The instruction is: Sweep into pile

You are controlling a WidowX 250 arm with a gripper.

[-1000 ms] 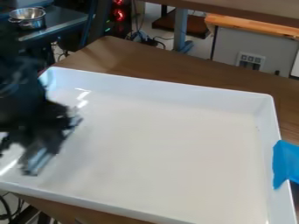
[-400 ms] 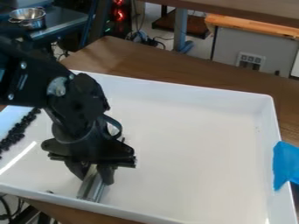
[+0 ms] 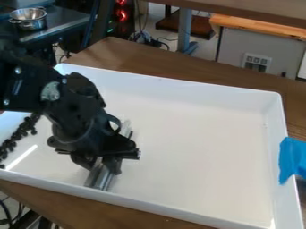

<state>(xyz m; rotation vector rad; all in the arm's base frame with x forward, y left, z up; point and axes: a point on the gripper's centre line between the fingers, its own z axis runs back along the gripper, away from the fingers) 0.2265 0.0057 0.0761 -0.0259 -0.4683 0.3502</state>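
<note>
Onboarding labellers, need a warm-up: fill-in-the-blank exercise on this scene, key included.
1. The gripper holds a shiny bar over a tray coloured ____.
2. In the picture, the dark bits lie to the ____ of the gripper.
3. The patch over the tray's right-hand rim is ____.

Missing words: white; left; blue.

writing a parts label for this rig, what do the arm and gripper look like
The arm is black, with small silvery screw heads on its upper link and a greyish rounded patch at a joint. A thin black loop, perhaps a cable, curves out near the wrist. The gripper is black too, with a wide crosspiece above short fingers.
</note>
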